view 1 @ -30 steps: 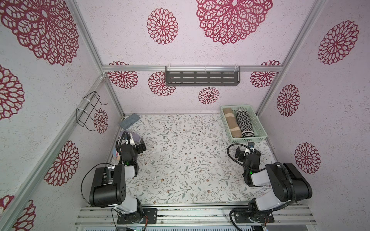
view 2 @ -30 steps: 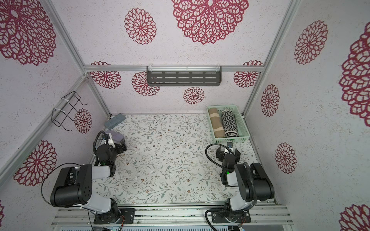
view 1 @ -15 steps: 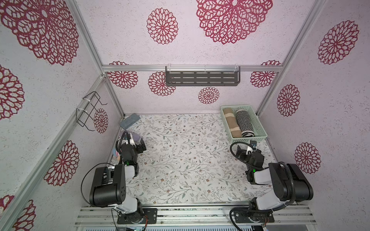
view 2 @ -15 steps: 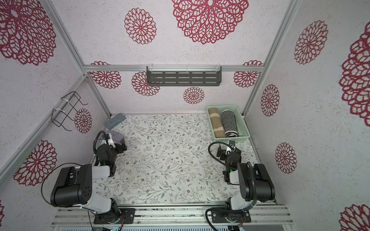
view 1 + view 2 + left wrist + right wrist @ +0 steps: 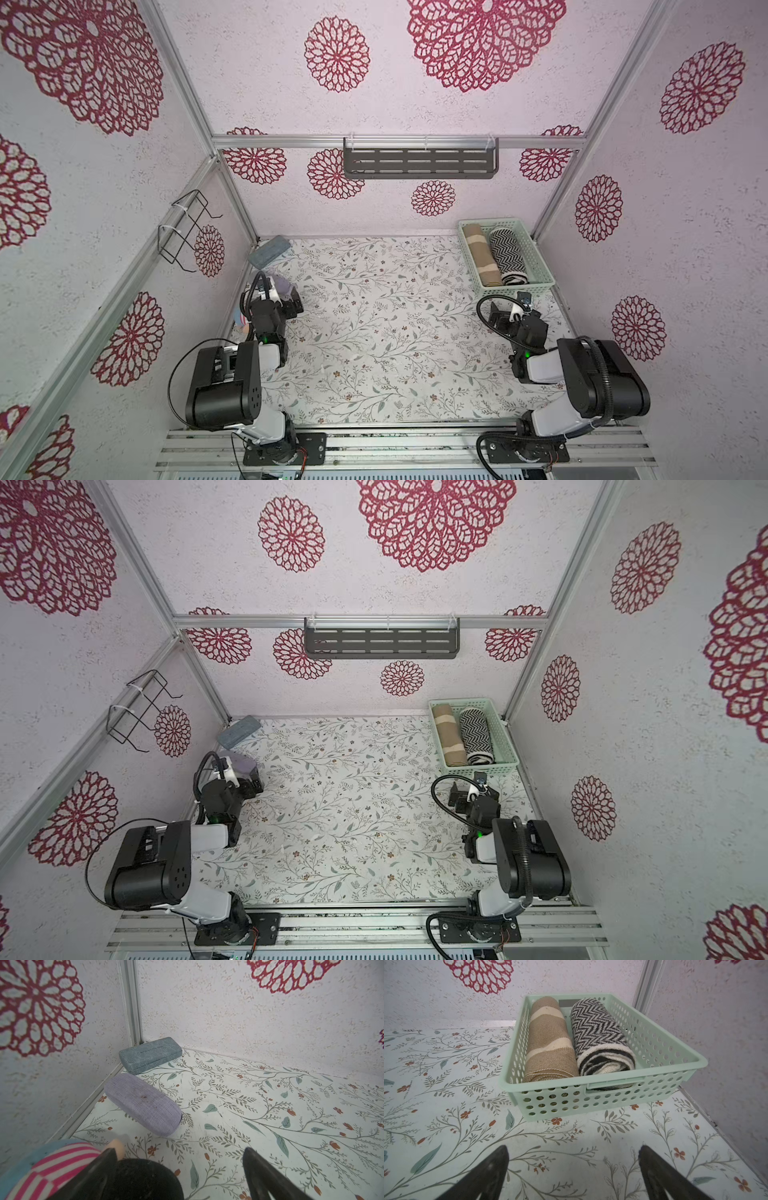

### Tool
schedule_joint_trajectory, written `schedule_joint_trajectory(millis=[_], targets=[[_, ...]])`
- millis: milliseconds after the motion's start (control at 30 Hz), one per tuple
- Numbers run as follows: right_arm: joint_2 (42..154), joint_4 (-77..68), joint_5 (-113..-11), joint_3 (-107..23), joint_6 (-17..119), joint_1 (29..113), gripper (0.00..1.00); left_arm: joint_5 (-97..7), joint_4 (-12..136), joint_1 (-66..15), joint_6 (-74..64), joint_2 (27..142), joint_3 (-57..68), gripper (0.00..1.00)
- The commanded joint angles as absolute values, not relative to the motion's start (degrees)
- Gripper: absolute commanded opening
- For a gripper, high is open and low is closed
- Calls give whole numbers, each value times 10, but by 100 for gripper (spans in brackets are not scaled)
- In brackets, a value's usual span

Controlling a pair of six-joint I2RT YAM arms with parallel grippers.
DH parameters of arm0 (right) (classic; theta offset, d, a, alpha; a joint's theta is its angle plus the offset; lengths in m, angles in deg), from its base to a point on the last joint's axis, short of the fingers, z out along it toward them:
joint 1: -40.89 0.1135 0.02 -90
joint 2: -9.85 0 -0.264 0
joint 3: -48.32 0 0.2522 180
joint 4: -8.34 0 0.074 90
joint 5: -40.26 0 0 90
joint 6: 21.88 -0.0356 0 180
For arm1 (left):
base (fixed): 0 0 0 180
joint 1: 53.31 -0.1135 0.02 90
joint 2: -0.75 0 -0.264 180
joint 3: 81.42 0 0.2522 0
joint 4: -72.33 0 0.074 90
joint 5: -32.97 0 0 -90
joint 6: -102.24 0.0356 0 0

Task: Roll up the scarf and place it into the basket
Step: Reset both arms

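Writing first: the grey-blue glasses case in the far left corner carries one line of small pressed lettering on its lid, too fine to read here. Just in front of it lies a lilac fabric case; both are shut, so their insides are hidden. Over to the mint-green basket, and it's loaded: a tan-and-cream scarf and a black-and-white zigzag scarf, both rolled, lie side by side and touching along the basket's length, the tan one on the side toward the middle. Both top views put the basket in the far right corner of the flowered tabletop, close to the right wall. The right jaws stand wide apart and empty, low over the tabletop, just short of the basket's near wall. The left jaws are spread wide too, gripping nothing, near the lilac case. A pink-striped, blue-edged soft thing sits beside them, by the left wall.
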State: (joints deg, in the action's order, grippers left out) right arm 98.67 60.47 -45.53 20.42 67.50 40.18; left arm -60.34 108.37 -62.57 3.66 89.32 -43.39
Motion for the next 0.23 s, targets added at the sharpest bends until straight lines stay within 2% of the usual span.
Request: schedule_joint_trajectory(millis=[0, 200], targets=[[976, 620, -463, 196, 672, 401, 99, -605, 1079, -622, 46, 897, -431, 97], [976, 620, -464, 196, 672, 400, 99, -605, 1080, -622, 46, 896, -432, 97]])
